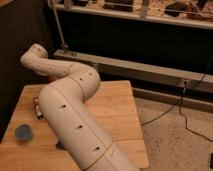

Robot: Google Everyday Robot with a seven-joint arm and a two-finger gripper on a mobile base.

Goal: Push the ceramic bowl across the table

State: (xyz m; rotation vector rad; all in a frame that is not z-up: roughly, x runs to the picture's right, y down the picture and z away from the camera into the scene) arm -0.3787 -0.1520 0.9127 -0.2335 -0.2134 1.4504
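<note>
Arm (75, 107) in white covers most of the tabletop (112, 107), bending from the near edge up to the far left corner. The gripper and the ceramic bowl are both hidden behind it. A small blue dish (23, 132) sits near the front left edge.

The scene is dimly and warmly lit, seemingly from above and in front. The pale arm (70, 107) is picked out as the brightest surface, with soft sheen along its upper curves (no hard glare is seen). The table (115, 107) is evenly lit, and a shadow is cast close under the arm. The background is left almost black. Everything is rendered soft and grainy. The gripper is hidden behind the arm, at the left.
</note>
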